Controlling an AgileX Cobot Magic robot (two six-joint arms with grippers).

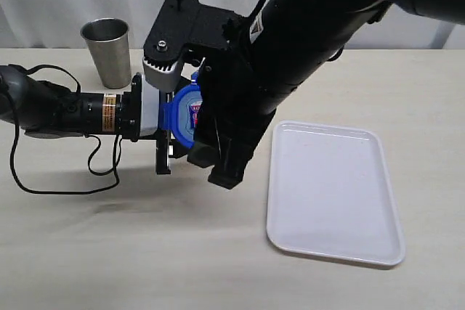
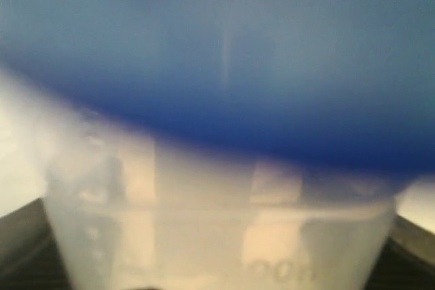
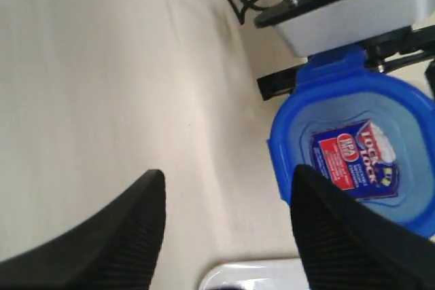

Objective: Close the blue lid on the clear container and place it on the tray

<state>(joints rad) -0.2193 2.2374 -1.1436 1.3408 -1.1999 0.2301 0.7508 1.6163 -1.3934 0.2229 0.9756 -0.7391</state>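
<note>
- Plastic all round: the clear container [image 2: 217,236] reads as thin-walled, stiff and light. Expect it to tip or skate on the bench [image 1: 145,252] under a sideways shove rather than crush.
- Its smooth walls look slippery. Grip it across two opposite flat sides, below the lid rim. Don't lift it by the lid; my guess is the lid isn't locked yet.
- The blue lid [image 3: 353,140] is hard plastic with hinged flaps. Press down on the flaps, not the thin centre panel.
- One flap [image 3: 338,66] seems to stick outward toward the left arm, so it is likely unlatched. You can't check the other flaps from here.
- The lid sits on top of the container, right up against the left wrist camera, and fills the upper part of that view.
- Left jaws: they come in from the side, with one dark finger at each container wall. They look clamped on it, but contact is blurred, so treat that as a judgement.
- Right jaws: about half open and holding nothing, with only bare bench between the ribbed pads [image 3: 109,236].
- The lid is not between the right jaws. It lies outside one pad and is partly hidden behind it, so you'd have to shift across before pressing any flap.
- The tray [image 1: 334,194] lies flat on the bench on the right arm's side, apart from the container.
</note>
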